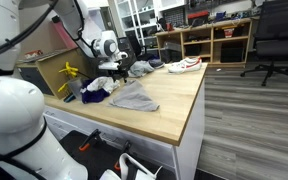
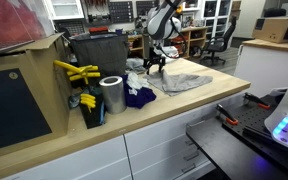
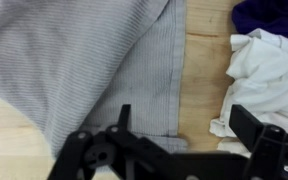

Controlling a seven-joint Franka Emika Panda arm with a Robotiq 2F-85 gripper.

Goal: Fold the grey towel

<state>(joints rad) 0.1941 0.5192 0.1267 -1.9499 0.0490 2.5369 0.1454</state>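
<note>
Looking at the grey towel (image 1: 134, 97) here: lying rumpled on the wooden tabletop (image 1: 179, 110), roughly mid-table, not neatly folded. Seen close up in the wrist view as the towel (image 3: 94, 60) with 1 layer flopped over another, bare wood showing past its hem. Got the gripper (image 2: 154, 66) hanging right over the towel's edge on the cluttered side, fingers (image 3: 246, 125) spread wide apart and clamped on nothing. Can't tell whether touching the fabric or floating just above it. Found a white cloth (image 3: 264, 75) bunched just beside that same edge, with a dark blue cloth (image 3: 274, 15) right up against it. Same 2 cloths easy to spot in both exterior views too. Further along in an exterior view, spotted a shiny metal cylinder (image 2: 111, 95) standing upright next to some yellow stuff (image 2: 76, 72), both well apart from the towel. Also what looks like a white and red shoe (image 1: 184, 65) sitting at the far end of the table.
</note>
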